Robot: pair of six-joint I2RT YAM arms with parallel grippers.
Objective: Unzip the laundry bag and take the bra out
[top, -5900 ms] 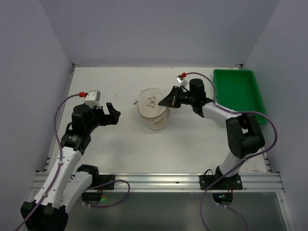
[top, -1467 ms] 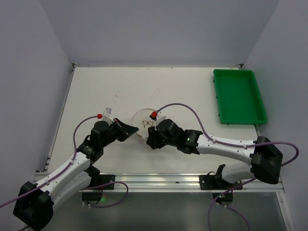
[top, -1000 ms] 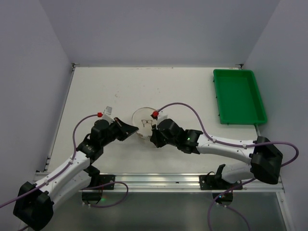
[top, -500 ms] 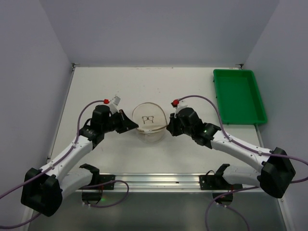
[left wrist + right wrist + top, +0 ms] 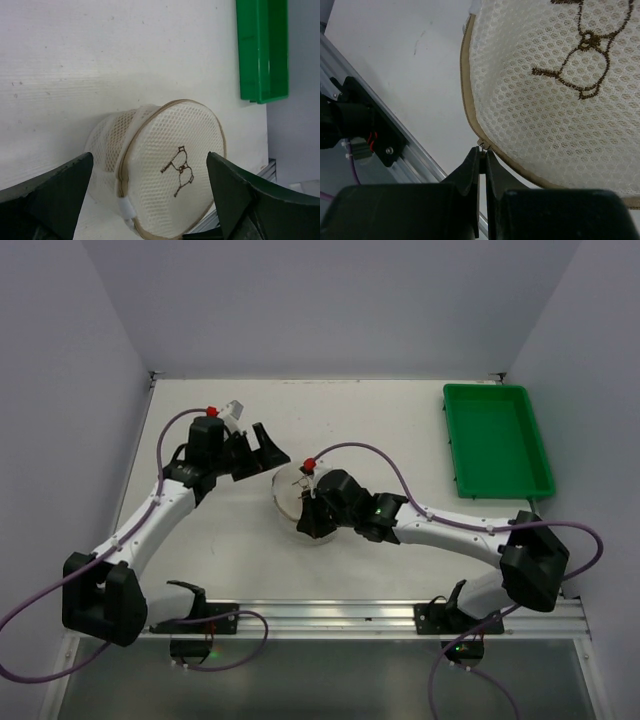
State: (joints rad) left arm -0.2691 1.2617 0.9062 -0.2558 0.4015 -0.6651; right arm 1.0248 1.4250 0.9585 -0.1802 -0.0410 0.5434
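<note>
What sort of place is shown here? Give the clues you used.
Probably a robotics lab test cell, not a home: plain walls box in a white table, two robot arms are bolted to a metal rail at its edge, with a laundry bag and green tray laid out.

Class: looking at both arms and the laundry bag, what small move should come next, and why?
Probably ease the left gripper forward to clasp the laundry bag. It stands open and apart from the bag, while the right gripper is shut at the zipper pull on the rim, with nothing bracing the bag.
</note>
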